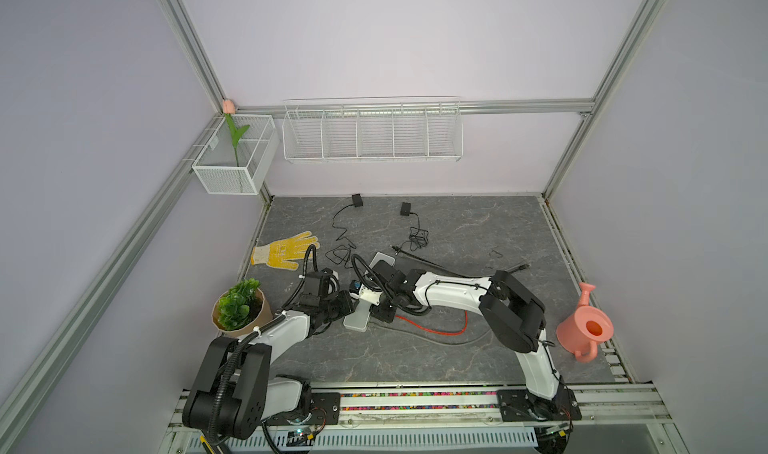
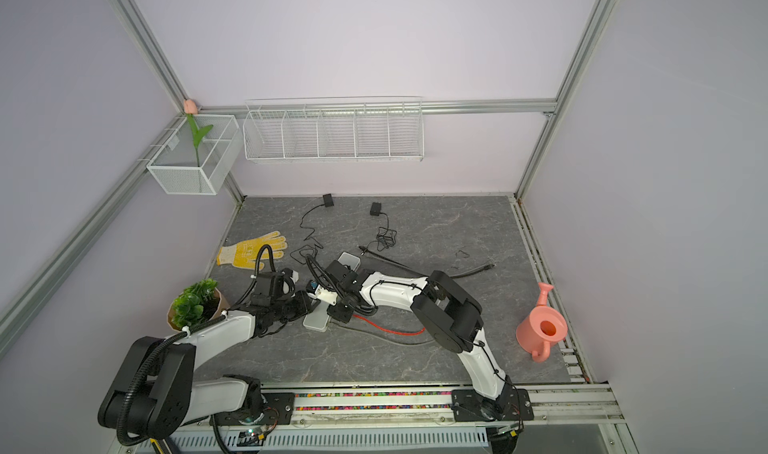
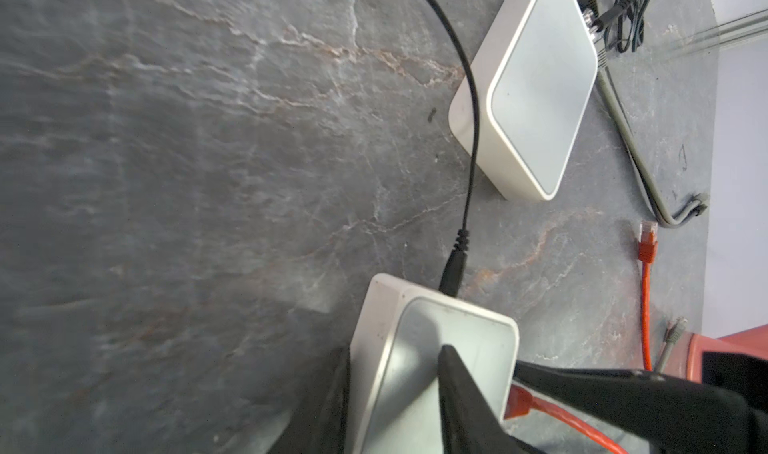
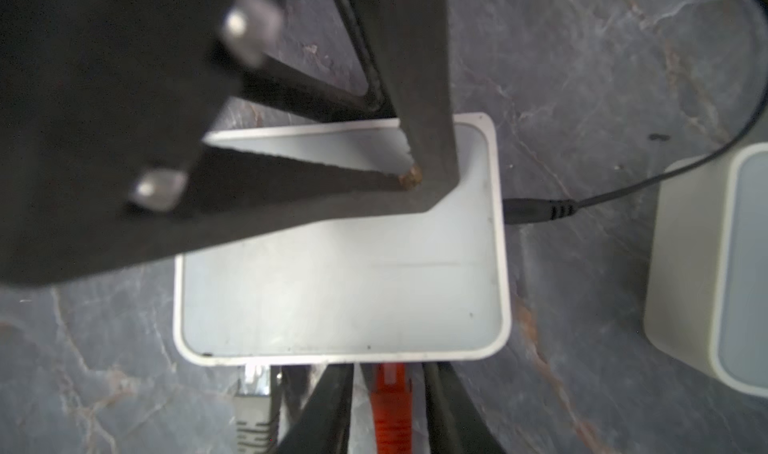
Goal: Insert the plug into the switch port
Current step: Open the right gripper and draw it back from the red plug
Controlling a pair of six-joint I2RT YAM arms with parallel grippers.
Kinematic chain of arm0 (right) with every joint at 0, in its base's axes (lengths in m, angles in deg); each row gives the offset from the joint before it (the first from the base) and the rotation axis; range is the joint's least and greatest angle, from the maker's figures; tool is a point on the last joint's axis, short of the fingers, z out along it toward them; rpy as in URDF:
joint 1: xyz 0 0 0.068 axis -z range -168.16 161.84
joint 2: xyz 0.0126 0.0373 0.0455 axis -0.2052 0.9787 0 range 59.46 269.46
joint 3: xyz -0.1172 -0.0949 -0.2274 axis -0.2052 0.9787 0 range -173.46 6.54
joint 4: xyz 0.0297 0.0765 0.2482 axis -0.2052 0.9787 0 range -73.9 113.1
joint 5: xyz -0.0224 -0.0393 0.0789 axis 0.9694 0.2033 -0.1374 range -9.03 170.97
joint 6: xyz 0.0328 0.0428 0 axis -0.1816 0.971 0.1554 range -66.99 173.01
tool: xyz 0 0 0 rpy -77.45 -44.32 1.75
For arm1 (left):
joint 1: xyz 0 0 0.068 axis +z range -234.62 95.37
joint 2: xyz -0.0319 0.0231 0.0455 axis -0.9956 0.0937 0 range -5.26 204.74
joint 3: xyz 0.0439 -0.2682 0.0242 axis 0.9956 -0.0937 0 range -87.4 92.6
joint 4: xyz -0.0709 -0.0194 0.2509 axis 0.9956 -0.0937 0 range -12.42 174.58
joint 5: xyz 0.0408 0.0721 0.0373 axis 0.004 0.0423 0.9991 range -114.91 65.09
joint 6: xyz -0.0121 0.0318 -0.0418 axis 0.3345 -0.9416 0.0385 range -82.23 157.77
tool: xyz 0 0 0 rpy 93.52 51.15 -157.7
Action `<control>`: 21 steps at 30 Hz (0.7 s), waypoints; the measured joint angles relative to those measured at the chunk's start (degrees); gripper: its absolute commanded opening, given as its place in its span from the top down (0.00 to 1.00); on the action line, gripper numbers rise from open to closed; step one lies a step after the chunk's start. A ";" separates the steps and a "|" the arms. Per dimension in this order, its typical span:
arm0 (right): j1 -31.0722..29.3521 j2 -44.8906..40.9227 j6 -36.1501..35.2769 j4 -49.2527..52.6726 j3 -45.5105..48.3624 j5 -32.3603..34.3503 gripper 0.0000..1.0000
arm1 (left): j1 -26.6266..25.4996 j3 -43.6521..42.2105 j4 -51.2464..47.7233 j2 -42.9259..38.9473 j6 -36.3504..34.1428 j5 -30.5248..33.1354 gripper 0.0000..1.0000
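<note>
Where the two arms reach in from the near edge of the grey bench (image 1: pixel 415 360), an orange cable (image 1: pixel 432 327) loops on the stone, with a potted green plant (image 1: pixel 239 310) off to the left and a pink watering can (image 1: pixel 586 327) off to the right. Just past the loop, the orange plug (image 4: pixel 388 402) sits with its nose right up against the edge of a white switch (image 4: pixel 340 290), next to a grey plug (image 4: pixel 251 389); how deep it goes I cannot tell. The right claw (image 4: pixel 388 367) has one finger on each side of the orange plug, a little apart from it, not squeezing. The left claw (image 3: pixel 395 360) is at the switch's left: one fingertip rests on the top of the switch and the other stands beside its side wall, and I cannot tell if they pinch it. A black plug (image 4: pixel 536 211) sticks into the switch's far end. Farther on lies a second white switch (image 3: pixel 536 86), then a yellow glove (image 1: pixel 284 250) and two small black power blocks (image 1: pixel 356 200). On the back wall hangs a white wire rack (image 1: pixel 372 132), and on the left wall a mesh basket (image 1: pixel 226 178) with a pink tulip (image 1: pixel 227 106).
</note>
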 measured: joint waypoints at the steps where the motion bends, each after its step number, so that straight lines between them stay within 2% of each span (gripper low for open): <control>1: 0.00 -0.98 0.00 -0.52 0.92 0.33 0.67 | 0.00 -0.02 -0.33 -0.57 0.15 -0.24 0.63; 10: 1.11 -9.66 0.04 -2.75 5.92 1.88 0.64 | 0.07 0.35 -4.04 -4.48 0.17 -1.25 0.63; 15: 1.92 -10.27 0.04 -2.08 6.71 1.77 0.65 | 0.50 1.99 -8.66 -8.46 -0.55 0.74 0.63; 21: 1.95 -9.01 0.02 0.76 6.80 -0.31 0.67 | 0.50 1.95 -8.85 -13.25 -0.28 2.08 0.62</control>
